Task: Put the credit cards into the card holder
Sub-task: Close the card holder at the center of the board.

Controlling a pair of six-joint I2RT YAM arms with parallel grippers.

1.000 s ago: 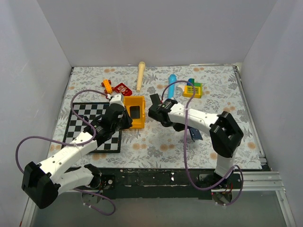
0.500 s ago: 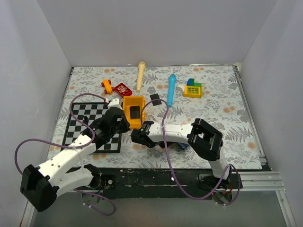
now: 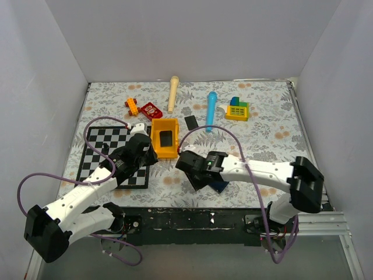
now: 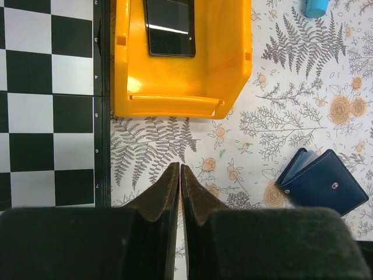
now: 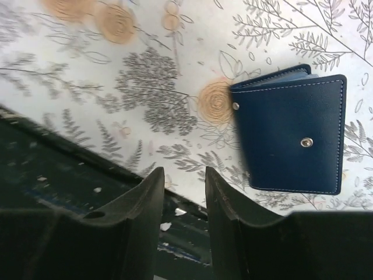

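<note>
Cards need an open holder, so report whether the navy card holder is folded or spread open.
Folded. The card holder lies flat, outer cover and silver stud up; only a sliver of lighter inside shows.

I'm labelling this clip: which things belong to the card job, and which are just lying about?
Job: black card in yellow bin, loose card, navy card holder.
Lying about: chessboard, blue tube, wooden stick, toy blocks.
</note>
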